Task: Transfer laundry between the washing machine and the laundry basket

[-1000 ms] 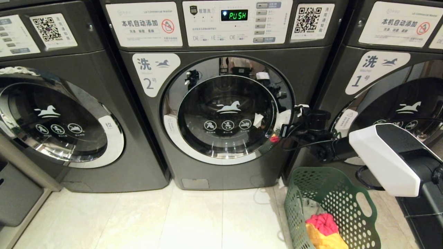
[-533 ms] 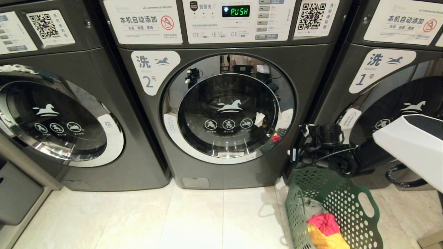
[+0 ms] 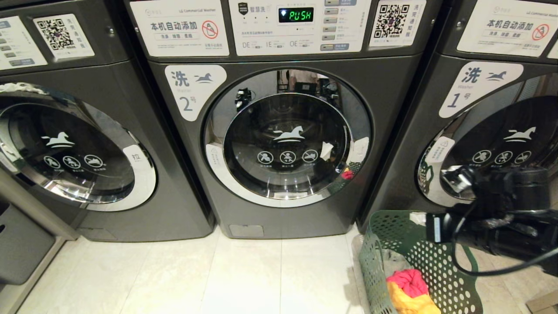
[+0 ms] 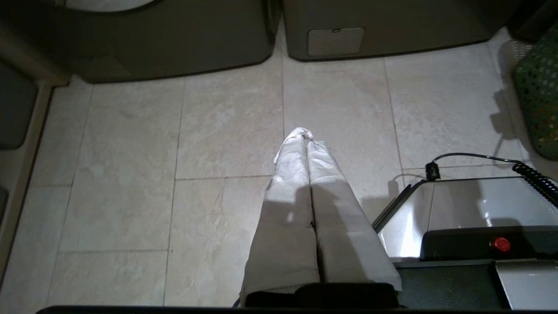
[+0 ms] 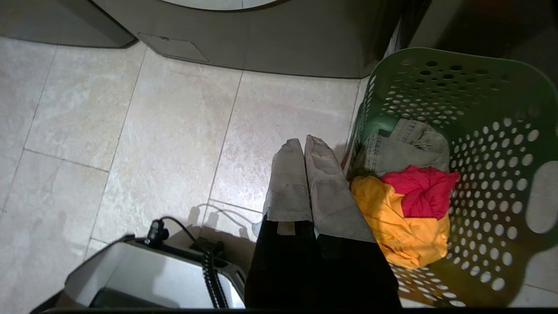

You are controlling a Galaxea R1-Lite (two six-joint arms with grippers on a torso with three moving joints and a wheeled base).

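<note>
Washer: dark grey front-loading washing machine [image 3: 279, 144] labelled 2, round chrome-rimmed glass door closed, display reading PUSH.
Basket: green perforated plastic laundry basket [image 5: 492, 131] on pale floor tiles [image 5: 174, 131], just right of the washer's base.
Laundry: yellow-orange, pink-red and grey garments [image 5: 409, 196] bunched inside the basket.
Right gripper [image 5: 305, 146]: fingers pressed together, empty, above the floor beside the basket's near rim; arm partly hides the basket in the head view.
Left gripper [image 4: 303, 135]: closed, empty, over bare tiles.
Neighbours: like machine labelled 1 [image 3: 488, 122] at right, another [image 3: 65, 144] at left.

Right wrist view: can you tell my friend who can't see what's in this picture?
The right gripper, shut and empty, points down at pale floor tiles beside a green laundry basket. Inside lie a grey garment, a pink-red garment and a yellow-orange garment. A dark washing machine stands behind.
</note>
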